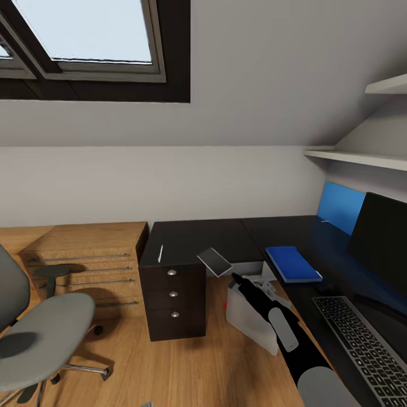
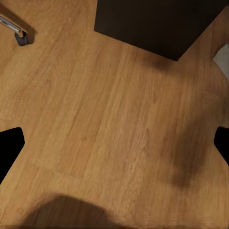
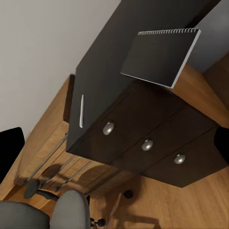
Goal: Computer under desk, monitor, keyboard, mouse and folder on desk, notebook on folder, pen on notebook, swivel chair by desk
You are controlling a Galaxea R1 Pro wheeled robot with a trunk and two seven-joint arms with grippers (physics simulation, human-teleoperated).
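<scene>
A thin grey notebook [image 1: 215, 261] lies on the black desk, jutting over the front edge, with the right gripper [image 1: 234, 277] open and empty. At its nine o'clock the white pen [image 1: 160, 252] lies on the desk above the drawers; at three o'clock lies the blue folder [image 1: 293, 263]. The left gripper's [image 2: 114, 143] fingers spread wide above bare floor [image 2: 95, 119].
</scene>
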